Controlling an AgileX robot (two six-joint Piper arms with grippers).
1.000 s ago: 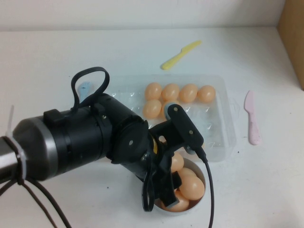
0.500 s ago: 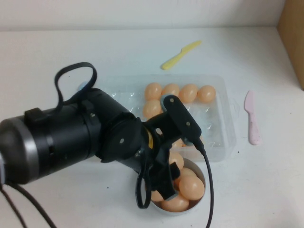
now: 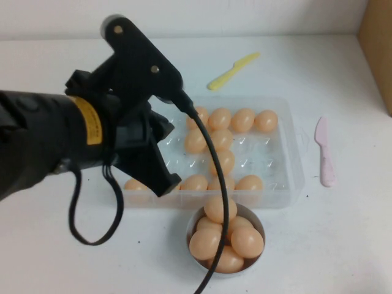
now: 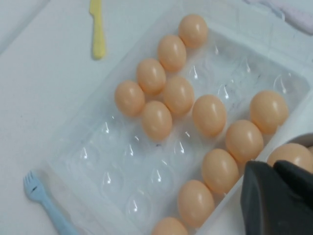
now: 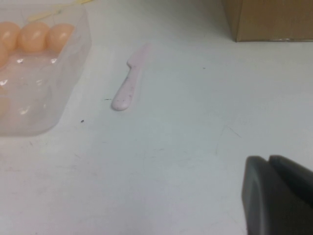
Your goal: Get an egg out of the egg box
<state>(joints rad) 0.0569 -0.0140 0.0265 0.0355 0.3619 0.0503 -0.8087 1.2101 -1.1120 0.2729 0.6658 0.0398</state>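
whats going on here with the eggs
The left gripper is shut with nothing in it, raised above the near edge of the egg box. Many eggs sit in the box, and several more are piled in a small bowl in front of it. The right gripper looks shut and empty, hanging over bare table beyond a pink knife.

Lab-like test bench: bare white table, cardboard box.

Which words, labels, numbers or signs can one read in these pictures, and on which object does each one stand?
No text can be read anywhere.
Yellow sticker on the left arm, raised over the egg box: print, if any, too blurred to read.
Eggs, bowl, plastic knives, cardboard box: no markings visible.
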